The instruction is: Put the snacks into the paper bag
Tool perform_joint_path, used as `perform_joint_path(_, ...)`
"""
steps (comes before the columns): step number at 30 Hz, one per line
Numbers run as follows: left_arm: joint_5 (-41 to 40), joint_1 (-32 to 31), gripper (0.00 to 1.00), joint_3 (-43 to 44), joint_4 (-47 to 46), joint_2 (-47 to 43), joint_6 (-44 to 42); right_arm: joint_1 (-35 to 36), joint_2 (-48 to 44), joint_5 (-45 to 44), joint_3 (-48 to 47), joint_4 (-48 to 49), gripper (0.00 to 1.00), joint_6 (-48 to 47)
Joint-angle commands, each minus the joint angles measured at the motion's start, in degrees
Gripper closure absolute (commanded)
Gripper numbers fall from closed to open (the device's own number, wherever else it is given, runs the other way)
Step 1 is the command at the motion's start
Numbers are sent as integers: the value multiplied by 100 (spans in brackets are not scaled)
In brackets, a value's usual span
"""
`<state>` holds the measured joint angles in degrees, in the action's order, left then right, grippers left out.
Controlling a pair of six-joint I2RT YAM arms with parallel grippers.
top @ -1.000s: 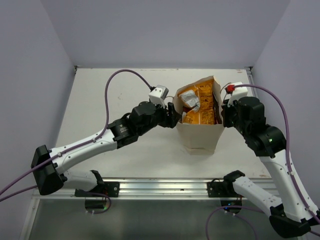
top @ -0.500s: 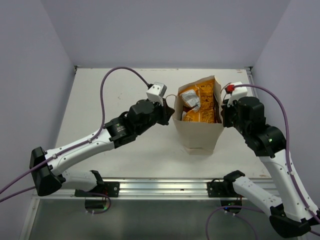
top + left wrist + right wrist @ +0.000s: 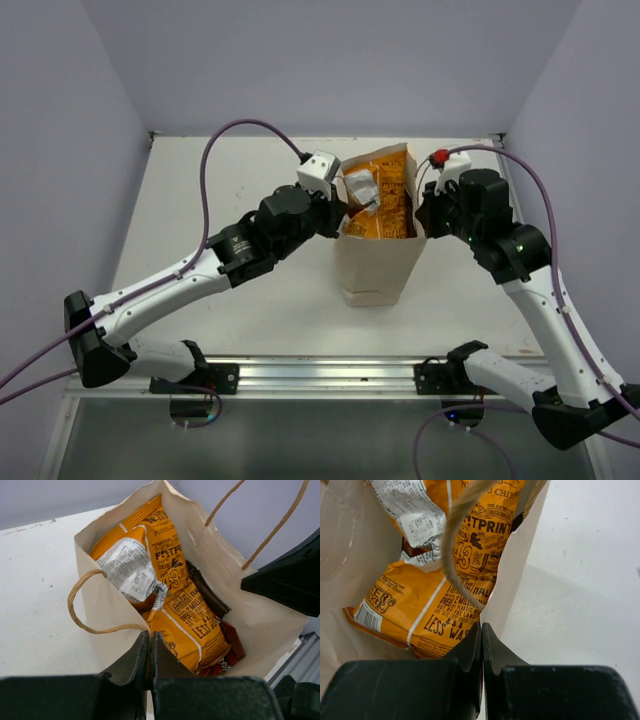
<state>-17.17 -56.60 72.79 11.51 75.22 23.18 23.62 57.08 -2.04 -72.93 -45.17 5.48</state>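
We saw the snacks (image 3: 185,615) inside the upright paper bag (image 3: 375,275) on the desk (image 3: 180,200), left fingers (image 3: 149,645) clamped on its rim at 9 o'clock, right fingers (image 3: 481,632) clamped at 3 o'clock.

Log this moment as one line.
left gripper: shut on paper bag rim | right gripper: shut on opposite rim | snacks: inside bag, orange packet on top

Lighting: bright, even, diffuse, from overhead.
Shadows: one soft grey patch on the table (image 3: 555,600) just beside the paper bag (image 3: 378,272), right wrist view; the bag's interior is dimmer.
Glare: mild sheen on foil inside the bag.
Focus: top view sharp; wrist-view foregrounds below the bag soft.
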Motion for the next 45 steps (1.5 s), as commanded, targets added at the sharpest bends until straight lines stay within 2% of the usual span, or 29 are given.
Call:
perform_joint_path(1,-242,0,100,604,-571,-288,-305,29,162,617,-756,825,100,243)
perform_joint_path(8,-620,0,100,780,-386,-578,-613,46,453,1082,-1259,931,100,507)
perform_joint_path(12,-788,0,100,526,-281,-719,-596,160,550,1391,-751,1080,100,639)
perform_joint_path(18,-999,61,100,-168,-193,-965,-446,590,471,1075,182,1353,100,736)
perform_joint_path(27,-1324,96,100,-652,17,-1211,-332,723,418,697,68,1238,100,622)
perform_joint_path(39,-2036,123,100,-713,791,-1141,-7,741,339,828,331,1265,100,648)
perform_joint_path(42,-2282,123,100,-871,914,-1194,116,732,286,855,358,1282,94,648)
perform_joint_path(45,-2554,123,100,-951,1073,-1211,213,732,260,907,349,1282,94,639)
